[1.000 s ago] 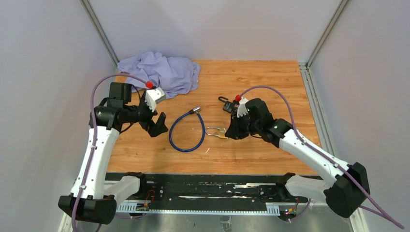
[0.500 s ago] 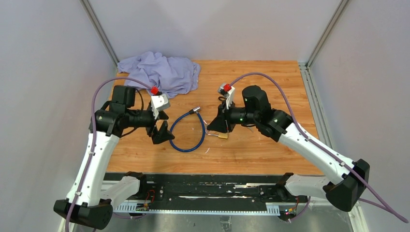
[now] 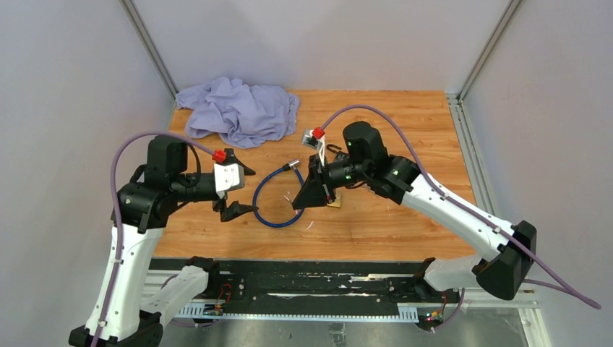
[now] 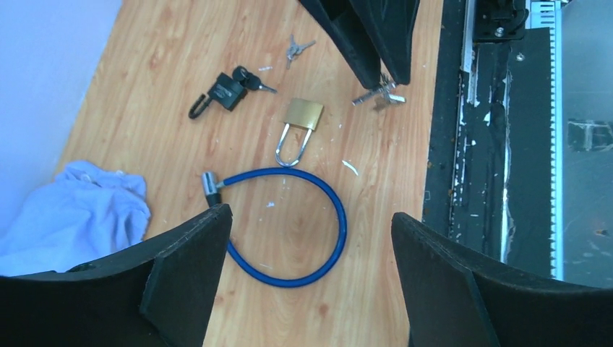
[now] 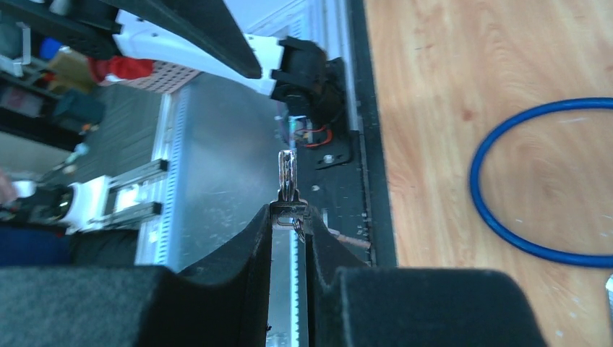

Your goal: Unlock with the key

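Key (image 5: 288, 177) aloft, pinched by its head between the pressed-together fingers of the right claw (image 5: 289, 217), its blade jutting free over the near part of the worktop (image 3: 405, 130). With so narrow a hold, the blade could twist or slip out of the pinch if it meets a keyhole off-line. To its left, the left claw (image 4: 311, 282) hangs spread wide and holds nothing. No lock is steadied, so any push from the blade would likely shove a loose lock across the wood instead of seating. The two claws are close together, and a careless reach by either arm risks a knock between them. Just beyond lies the blue cable lock (image 4: 289, 231), curled in a closed loop with its ends joined at the metal lock, and beside it the brass padlock (image 4: 300, 123) lies flat with its shackle pointing at the loop. Lying flat, its keyway looks awkward to reach from above. Farther out sit a small black padlock (image 4: 224, 90), with keys of its own at its side, and a loose bunch of keys (image 4: 296, 47). With three locks on show, a wrong match of blade and lock is a real hazard. The crumpled purple cloth (image 3: 238, 108) at the far edge looks well clear of trouble.
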Robot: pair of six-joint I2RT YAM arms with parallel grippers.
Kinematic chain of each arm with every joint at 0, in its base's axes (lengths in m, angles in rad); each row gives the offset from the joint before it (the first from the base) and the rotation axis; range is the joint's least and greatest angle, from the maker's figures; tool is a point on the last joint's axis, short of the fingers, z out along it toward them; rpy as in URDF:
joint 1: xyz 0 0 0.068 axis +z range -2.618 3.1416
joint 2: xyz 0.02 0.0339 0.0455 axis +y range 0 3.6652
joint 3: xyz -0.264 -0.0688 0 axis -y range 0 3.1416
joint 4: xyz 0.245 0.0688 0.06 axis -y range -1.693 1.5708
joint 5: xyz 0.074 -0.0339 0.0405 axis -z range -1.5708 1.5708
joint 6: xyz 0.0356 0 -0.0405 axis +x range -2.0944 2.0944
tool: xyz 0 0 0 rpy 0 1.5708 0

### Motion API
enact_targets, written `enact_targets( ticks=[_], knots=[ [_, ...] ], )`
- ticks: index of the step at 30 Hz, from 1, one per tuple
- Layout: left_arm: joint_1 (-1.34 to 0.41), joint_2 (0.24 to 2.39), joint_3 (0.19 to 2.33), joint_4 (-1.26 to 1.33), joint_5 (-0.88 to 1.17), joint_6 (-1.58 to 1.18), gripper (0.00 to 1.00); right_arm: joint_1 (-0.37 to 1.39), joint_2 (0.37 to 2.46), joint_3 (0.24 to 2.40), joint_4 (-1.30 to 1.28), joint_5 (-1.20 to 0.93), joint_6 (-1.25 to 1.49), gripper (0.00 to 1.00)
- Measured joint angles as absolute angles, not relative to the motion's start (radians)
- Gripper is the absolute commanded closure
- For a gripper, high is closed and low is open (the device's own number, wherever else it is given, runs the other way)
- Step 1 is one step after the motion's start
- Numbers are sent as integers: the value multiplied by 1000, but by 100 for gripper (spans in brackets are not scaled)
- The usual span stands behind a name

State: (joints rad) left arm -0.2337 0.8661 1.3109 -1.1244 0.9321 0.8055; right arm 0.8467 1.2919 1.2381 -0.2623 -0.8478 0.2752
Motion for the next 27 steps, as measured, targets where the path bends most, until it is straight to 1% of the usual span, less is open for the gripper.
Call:
enact_targets(
  ticks=[1, 6, 11, 18, 27],
  knots=[
    [-239, 865, 1314, -1127, 931, 826, 18, 847, 1306, 1245, -258, -881, 288, 99],
    [-257, 866, 1378, -1127, 940, 888, 31, 847, 1384, 1284, -197, -1036, 363, 99],
    [-302, 845, 1372, -1124, 959, 929, 33, 847, 1423, 1284, -91, -1135, 472, 100],
    [-392, 839, 1338, -1125, 960, 944, 34, 847, 1440, 1285, 1, -1199, 561, 99],
    [-487, 861, 1335, -1125, 930, 964, 51, 855, 1505, 1328, -47, -1210, 551, 99]
  ],
)
